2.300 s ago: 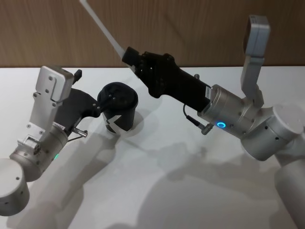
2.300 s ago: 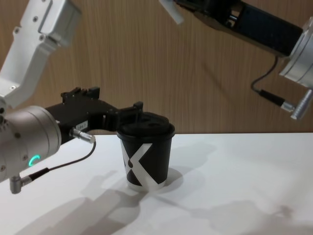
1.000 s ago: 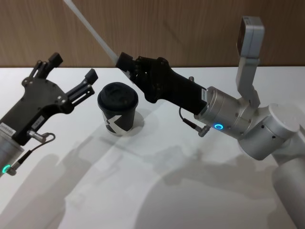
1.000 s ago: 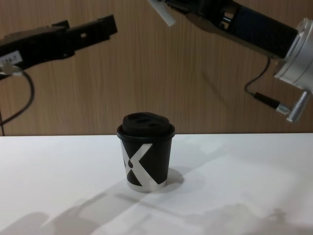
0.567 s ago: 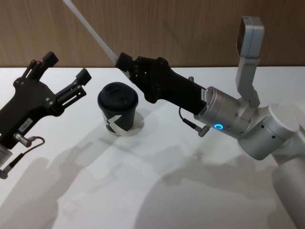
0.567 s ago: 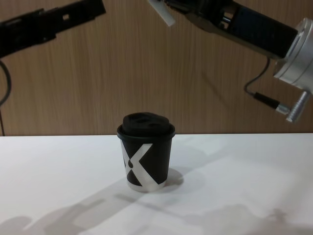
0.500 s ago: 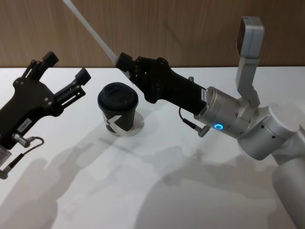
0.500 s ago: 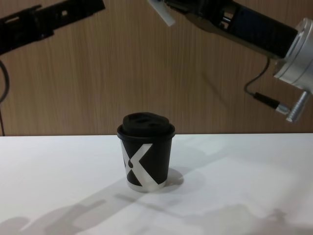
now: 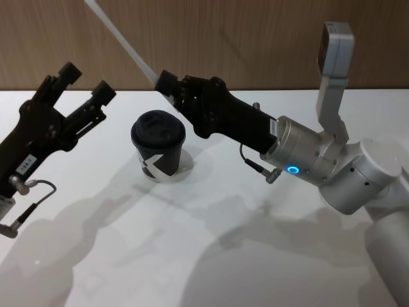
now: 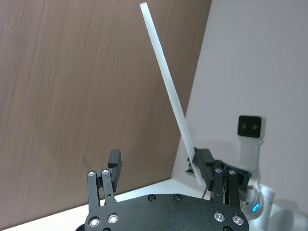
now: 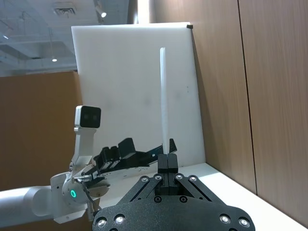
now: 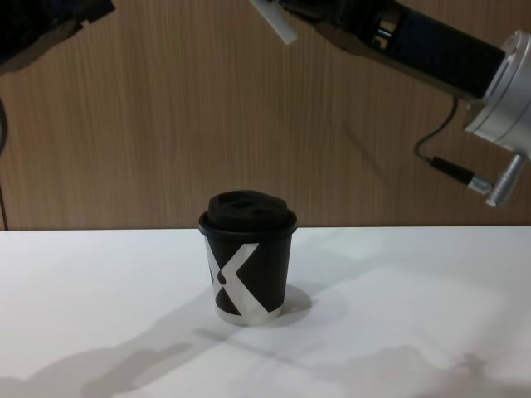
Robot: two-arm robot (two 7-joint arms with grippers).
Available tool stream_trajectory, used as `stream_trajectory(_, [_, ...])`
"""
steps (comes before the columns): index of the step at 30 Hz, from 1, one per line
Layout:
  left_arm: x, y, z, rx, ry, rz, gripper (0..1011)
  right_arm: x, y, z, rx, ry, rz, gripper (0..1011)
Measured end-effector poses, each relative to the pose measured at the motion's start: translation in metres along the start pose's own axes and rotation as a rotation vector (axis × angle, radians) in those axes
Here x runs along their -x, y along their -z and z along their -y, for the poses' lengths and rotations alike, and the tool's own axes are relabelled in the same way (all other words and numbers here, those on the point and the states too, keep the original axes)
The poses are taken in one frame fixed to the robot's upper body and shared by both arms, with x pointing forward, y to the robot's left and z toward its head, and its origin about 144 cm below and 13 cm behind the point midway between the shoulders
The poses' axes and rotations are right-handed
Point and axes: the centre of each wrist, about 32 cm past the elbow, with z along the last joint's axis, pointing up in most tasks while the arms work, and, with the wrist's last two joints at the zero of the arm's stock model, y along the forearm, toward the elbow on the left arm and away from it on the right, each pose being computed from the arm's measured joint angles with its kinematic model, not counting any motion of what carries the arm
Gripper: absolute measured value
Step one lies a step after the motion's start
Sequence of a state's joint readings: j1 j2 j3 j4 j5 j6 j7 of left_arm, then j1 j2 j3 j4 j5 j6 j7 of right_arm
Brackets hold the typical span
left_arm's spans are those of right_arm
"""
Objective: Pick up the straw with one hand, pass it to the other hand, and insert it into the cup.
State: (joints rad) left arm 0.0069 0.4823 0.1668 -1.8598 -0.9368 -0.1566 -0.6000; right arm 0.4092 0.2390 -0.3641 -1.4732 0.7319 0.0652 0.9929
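The right gripper (image 9: 167, 82) is clamped on the straw (image 9: 121, 39) near its lower end, raised above the far side of the cup (image 9: 158, 146). The left gripper (image 9: 86, 82) hangs spread open at the left. The straw looks light, stiff and slick, so I'd take it mid-shaft, gently.

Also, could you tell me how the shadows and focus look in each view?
Head view: soft grey arm shadows spread over the table before the cup. Chest view: the cup throws a short shadow to its right. Left wrist view: the straw is crisp against the wall. Right wrist view: ceiling lamps glare.
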Motion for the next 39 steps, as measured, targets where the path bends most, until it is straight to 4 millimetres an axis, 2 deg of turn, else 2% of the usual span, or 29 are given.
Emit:
stream_trajectory(18, [-0.016, 0.011, 0.013, 0.094, 0.104, -0.14, 1003, 0.0, 0.0, 0.0, 0.0, 0.0, 0.0, 0])
stream_trajectory(39, [-0.028, 0.017, 0.041, 0.091, 0.196, -0.142, 1003, 0.0, 0.0, 0.0, 0.0, 0.0, 0.0, 0])
